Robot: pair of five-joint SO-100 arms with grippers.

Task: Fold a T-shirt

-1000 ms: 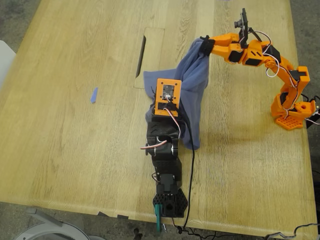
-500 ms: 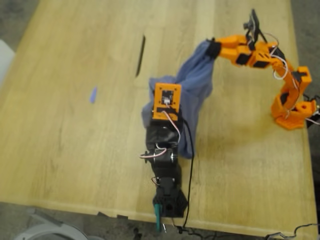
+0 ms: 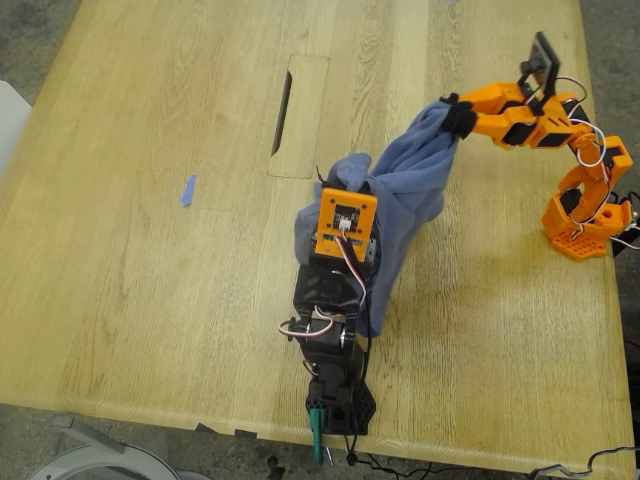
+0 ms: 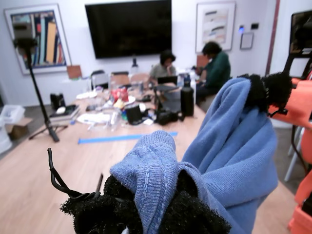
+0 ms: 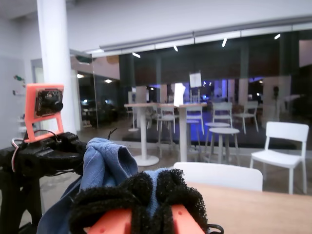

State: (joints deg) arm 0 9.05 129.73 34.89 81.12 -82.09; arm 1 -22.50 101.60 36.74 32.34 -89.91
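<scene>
Above the wooden table [image 3: 150, 250], my first gripper [image 3: 340, 178] and my second gripper [image 3: 458, 115] each clamp the T-shirt [image 3: 405, 195] bunched between them, well apart from a blue scrap [image 3: 187, 190].

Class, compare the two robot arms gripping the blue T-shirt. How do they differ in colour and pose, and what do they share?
Colour: my first gripper sits on a mostly black arm, while my second gripper sits on an orange arm.
Pose: the first arm reaches straight in from the exterior view's bottom edge, and the second arm bends in from the exterior view's right.
Shared: both have black foam fingers and both are closed on the T-shirt, which hangs bunched between them.
</scene>
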